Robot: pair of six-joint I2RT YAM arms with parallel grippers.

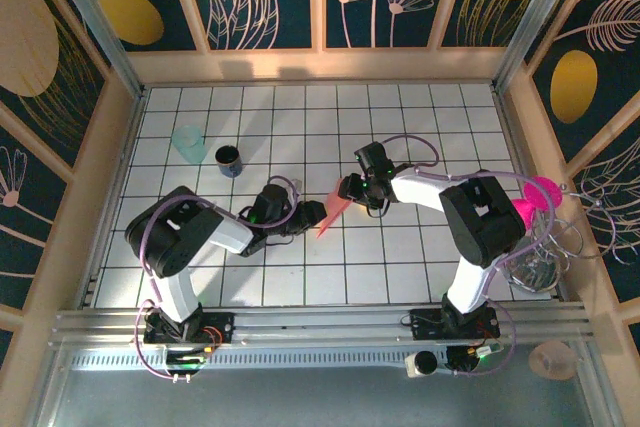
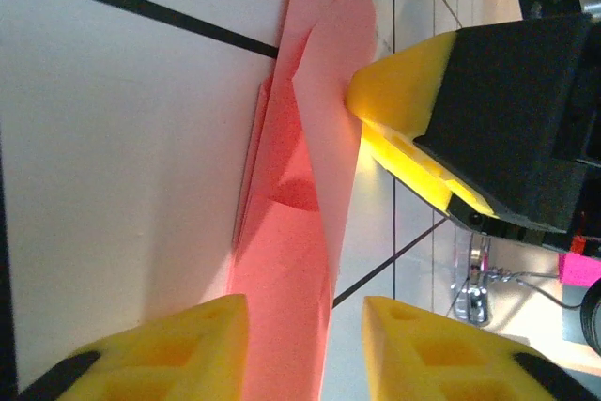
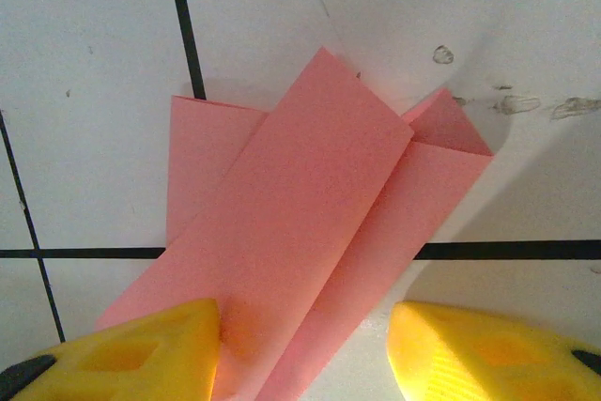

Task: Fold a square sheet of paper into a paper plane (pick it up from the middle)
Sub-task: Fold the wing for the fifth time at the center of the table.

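Left hand (image 2: 305, 331) is released: its pads stand apart with the plane (image 2: 299, 185) running up between them, brushing one pad and clear of the other. Right hand (image 3: 305, 349) is likewise unclenched, jaws wide and gripping nothing. One finger (image 2: 399, 91) leans on the plane's edge, seemingly pinning it to the worktop (image 1: 400, 117). The plane lies flat mid-worktop between the two hands, a narrow folded strip of overlapping layers.

Risks, as I judge them:
- With nothing clamped, the layers may spring open; the flaps in the right wrist view look fanned rather than aligned.
- If the left hand pulls away while touching the paper, it could drag the plane out from under the pinning finger or skew the crease.
- A one-finger hold lets the paper pivot.
- The hands sit very near each other, so a careless move could knock them together.

Hard to make out: from above, the hands cover most of the plane and leave a pink wedge showing. Both wrist views lose the near end behind the pads. I cannot tell whether the finger truly presses or merely touches, nor which fold is in hand.
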